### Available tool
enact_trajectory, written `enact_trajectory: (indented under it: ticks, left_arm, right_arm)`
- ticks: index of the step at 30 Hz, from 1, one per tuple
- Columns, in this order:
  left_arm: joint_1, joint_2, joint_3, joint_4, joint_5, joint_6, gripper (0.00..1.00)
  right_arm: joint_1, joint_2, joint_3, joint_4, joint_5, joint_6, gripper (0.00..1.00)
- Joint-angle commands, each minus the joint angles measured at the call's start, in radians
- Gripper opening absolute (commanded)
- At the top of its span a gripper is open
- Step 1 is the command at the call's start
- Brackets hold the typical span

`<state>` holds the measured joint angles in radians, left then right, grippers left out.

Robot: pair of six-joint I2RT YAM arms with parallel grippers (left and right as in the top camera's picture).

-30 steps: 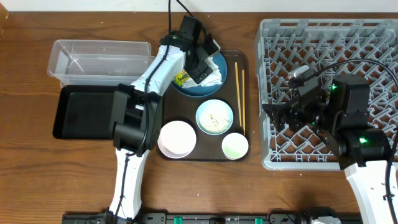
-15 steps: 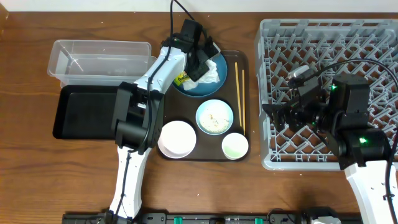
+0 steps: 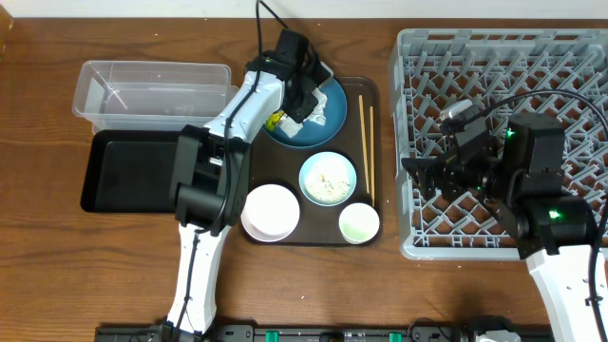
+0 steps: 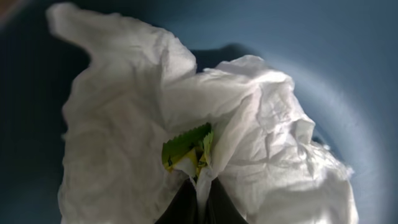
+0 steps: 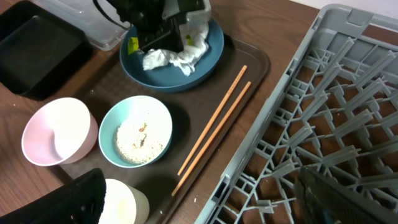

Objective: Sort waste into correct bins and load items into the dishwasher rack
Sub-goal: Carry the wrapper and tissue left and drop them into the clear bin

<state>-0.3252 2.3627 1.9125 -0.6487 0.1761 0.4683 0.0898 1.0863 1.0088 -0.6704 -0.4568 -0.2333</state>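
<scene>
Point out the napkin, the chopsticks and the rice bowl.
napkin (image 4: 118, 137): left wrist view, on its crumpled middle.
chopsticks (image 5: 212, 120): right wrist view, midway along the stick nearer the bowl.
rice bowl (image 5: 138, 106): right wrist view, on its bare inner wall.

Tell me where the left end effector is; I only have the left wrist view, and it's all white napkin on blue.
Observer: The left end effector is on the napkin in the dark-blue dish, at the back of the brown serving tray.
Operator: Where are the bins from there?
Observer: The clear tub and the black tray both sit left of the serving tray, with the tub behind.
Operator: Is the right arm in the way?
Observer: No, the right end effector is open over the grey rack, apart from the dish.
</scene>
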Motion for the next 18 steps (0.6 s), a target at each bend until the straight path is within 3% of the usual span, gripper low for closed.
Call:
enact_trajectory:
  ticks: [1,9,18]
  left_arm:
    - [0.034,-0.130,0.010,-0.005,-0.009,-0.195,0.06]
    - [0.151,-0.325,0.010,-0.091,-0.009,-0.303,0.06]
    - [0.355,-0.341,-0.014,-0.150,-0.009,-0.443,0.06]
  right_arm:
    - [-0.004,0.000,0.020,-0.003,-0.011,0.009,0.94]
    - [-0.004,0.001,0.020,-0.002,-0.011,0.009,0.93]
    - [-0.004,0.001,0.020,-0.003,-0.011,0.009,0.92]
